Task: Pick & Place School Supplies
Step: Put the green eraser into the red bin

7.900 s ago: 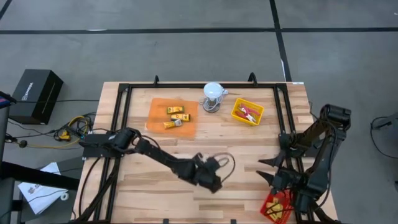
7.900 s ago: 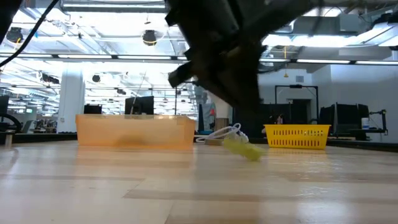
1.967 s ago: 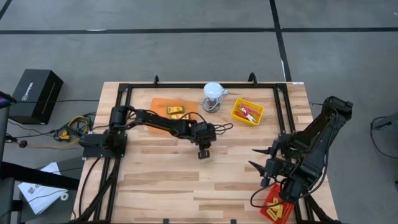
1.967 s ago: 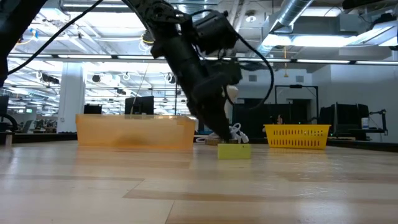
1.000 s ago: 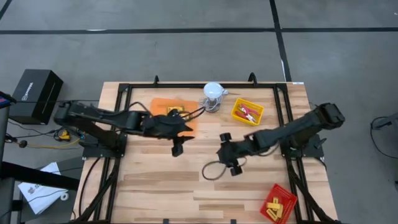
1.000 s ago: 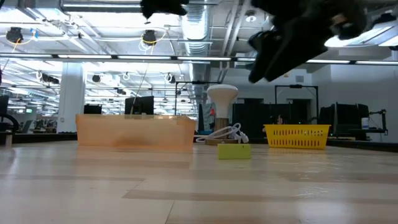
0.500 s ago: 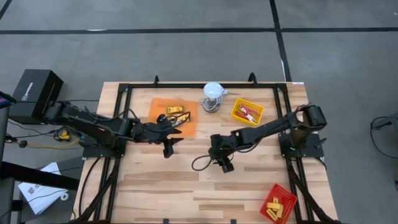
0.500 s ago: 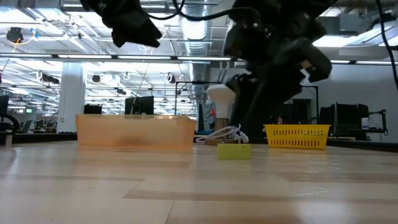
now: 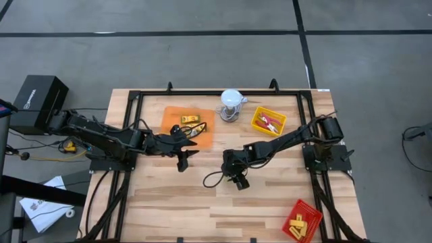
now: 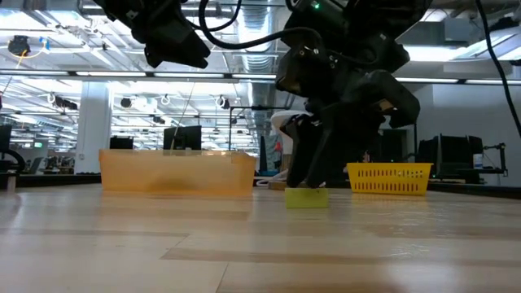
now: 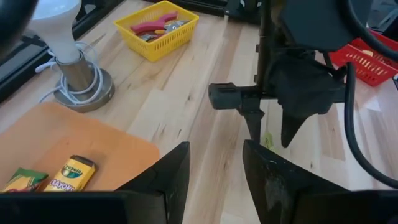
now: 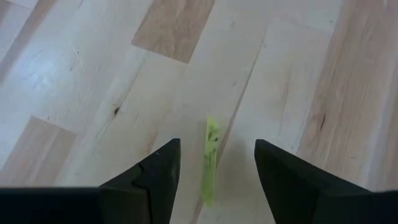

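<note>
Right claw (image 12: 211,165) straddles yellow-green packet (image 12: 210,158).

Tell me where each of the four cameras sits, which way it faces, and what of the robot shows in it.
High view: above, looking straight down on the table; both arms show, left gripper by the orange tray, right gripper mid-table.
Low view: table height, looking across into the room; both arms come from above, over a yellow packet.
Left wrist view: looks past its open fingers at the right arm, lamp and yellow basket.
Right wrist view: looks down between its open fingers at the packet.
Shared: low and right wrist views both show the packet.
</note>
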